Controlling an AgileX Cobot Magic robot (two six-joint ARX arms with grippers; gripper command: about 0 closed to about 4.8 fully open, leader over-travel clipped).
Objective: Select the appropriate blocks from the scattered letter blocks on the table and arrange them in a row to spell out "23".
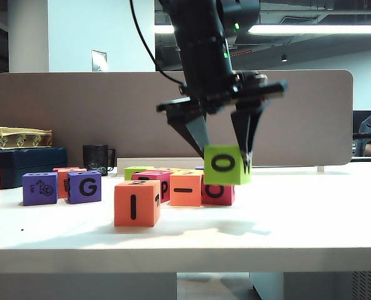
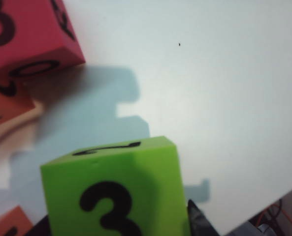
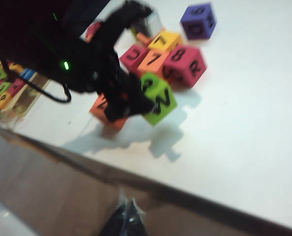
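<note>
A lime green block [image 1: 226, 164] hangs clear of the white table [image 1: 298, 212], showing "O" in the exterior view. My left gripper [image 1: 226, 160] is shut on it from both sides, fingers pointing down. In the left wrist view the green block [image 2: 113, 191] shows a "3" face between the dark fingertips [image 2: 199, 220]. An orange block with "I" [image 1: 137, 203] stands on the table in front of the pile, left of the lifted block. My right gripper [image 3: 128, 216] is shut and empty, off the table's front edge; it does not appear in the exterior view.
More letter blocks cluster behind: a pink "P" [image 1: 154, 183], an orange one [image 1: 186, 188], a pink one [image 1: 218, 192], a purple "G" [image 1: 84, 187] and another purple one [image 1: 39, 188]. A black mug [image 1: 96, 157] and blue boxes [image 1: 22, 164] stand at the back left before a beige partition.
</note>
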